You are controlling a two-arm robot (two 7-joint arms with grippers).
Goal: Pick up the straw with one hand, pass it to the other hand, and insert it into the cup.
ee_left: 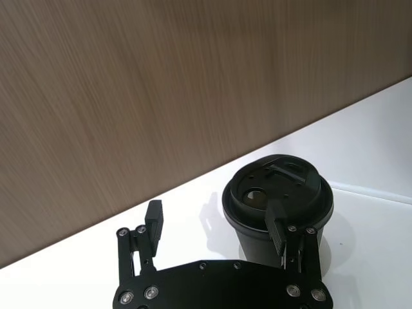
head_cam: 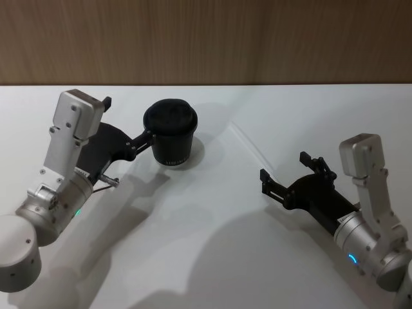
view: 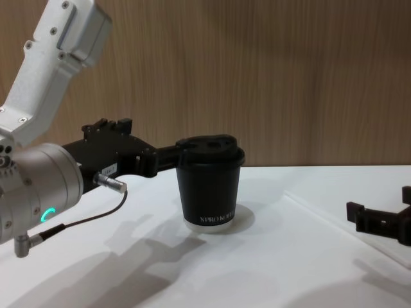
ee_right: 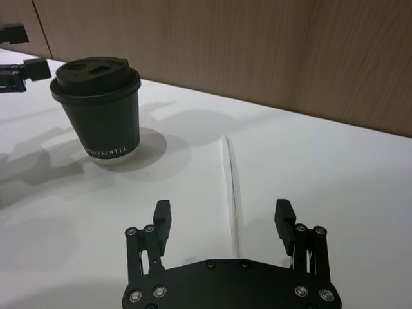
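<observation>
Nearest, at the lower right of the head view: right gripper (head_cam: 284, 166), spread wide and holding nothing, low over the worktop (head_cam: 212, 257). Just ahead of it, straw (ee_right: 230, 193) flat on the worktop, long axis running straight away from between the open fingers toward the wall, much closer to this arm than the other. Farther back at upper left, cup (head_cam: 170, 135) upright, with left gripper (head_cam: 127, 119) also released, one finger right at its side.

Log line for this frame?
straw: flat on table | right gripper: open, at straw | left gripper: open, by cup | cup: upright, lidded
</observation>
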